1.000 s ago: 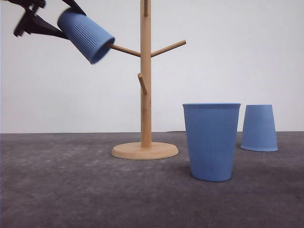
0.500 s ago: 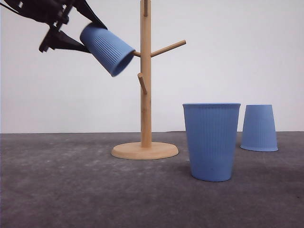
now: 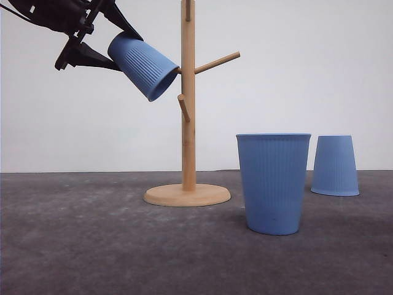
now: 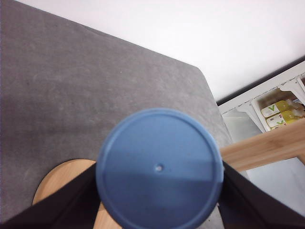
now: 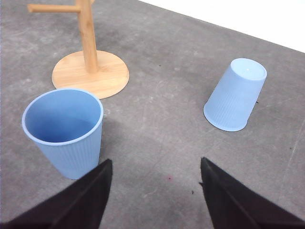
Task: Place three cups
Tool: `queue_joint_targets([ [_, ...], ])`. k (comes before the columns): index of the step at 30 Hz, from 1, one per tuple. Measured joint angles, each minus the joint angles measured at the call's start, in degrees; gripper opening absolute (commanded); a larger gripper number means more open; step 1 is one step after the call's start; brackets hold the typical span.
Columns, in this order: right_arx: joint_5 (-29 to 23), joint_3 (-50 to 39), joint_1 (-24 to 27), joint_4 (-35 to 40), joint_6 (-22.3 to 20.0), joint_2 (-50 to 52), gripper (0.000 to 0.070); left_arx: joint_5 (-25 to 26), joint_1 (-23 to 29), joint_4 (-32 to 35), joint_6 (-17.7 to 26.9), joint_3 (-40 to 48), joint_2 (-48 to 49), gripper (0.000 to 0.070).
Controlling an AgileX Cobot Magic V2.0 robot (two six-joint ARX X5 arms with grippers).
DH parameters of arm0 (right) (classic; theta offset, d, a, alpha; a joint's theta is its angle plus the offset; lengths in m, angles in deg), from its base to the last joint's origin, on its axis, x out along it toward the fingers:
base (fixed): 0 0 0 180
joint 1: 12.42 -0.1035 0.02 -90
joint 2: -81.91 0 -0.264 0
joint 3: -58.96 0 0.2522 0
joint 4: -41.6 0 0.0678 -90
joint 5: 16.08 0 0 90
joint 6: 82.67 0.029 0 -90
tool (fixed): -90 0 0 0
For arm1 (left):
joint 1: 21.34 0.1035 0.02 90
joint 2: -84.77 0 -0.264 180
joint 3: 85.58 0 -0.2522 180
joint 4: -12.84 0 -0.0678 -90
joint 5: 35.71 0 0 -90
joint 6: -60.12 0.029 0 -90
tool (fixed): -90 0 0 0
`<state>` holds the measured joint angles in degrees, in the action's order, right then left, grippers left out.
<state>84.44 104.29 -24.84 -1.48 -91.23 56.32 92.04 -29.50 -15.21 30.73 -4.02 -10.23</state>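
Observation:
My left gripper (image 3: 109, 37) is shut on a light-blue ribbed cup (image 3: 143, 66), held high and tilted with its mouth over the left peg of the wooden cup tree (image 3: 188, 98). In the left wrist view the cup's flat base (image 4: 159, 168) sits between the black fingers (image 4: 76, 200). A second cup (image 3: 273, 183) stands upright on the table to the right of the tree, also seen as the upright cup (image 5: 64, 131). A third cup (image 3: 334, 165) stands upside down farther right, the inverted cup (image 5: 236, 94). My right gripper (image 5: 155, 202) hovers open above the table near these two.
The tree's round wooden base (image 3: 187, 195) rests on the grey table (image 3: 92, 246). A free peg (image 3: 217, 62) points up to the right and a short peg (image 3: 183, 107) faces forward. A white shelf with boxes (image 4: 271, 112) lies beyond the table edge.
The left gripper carried the cup to the right and slightly down, sliding its mouth further over the left peg toward the trunk. The two cups on the table stayed put.

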Motion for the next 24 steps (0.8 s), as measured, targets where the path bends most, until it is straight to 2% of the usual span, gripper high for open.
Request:
queue_joint_targets([
  [3, 0.0, 0.0, 0.0, 0.0, 0.0, 0.0, 0.0373, 0.4, 0.0, 0.0, 0.0, 0.0, -0.1, 0.0406],
  [24, 0.0, 0.0, 0.0, 0.0, 0.0, 0.0, 0.0373, 1.4, 0.0, -2.5, -0.2, -0.2, -0.3, 0.0408],
])
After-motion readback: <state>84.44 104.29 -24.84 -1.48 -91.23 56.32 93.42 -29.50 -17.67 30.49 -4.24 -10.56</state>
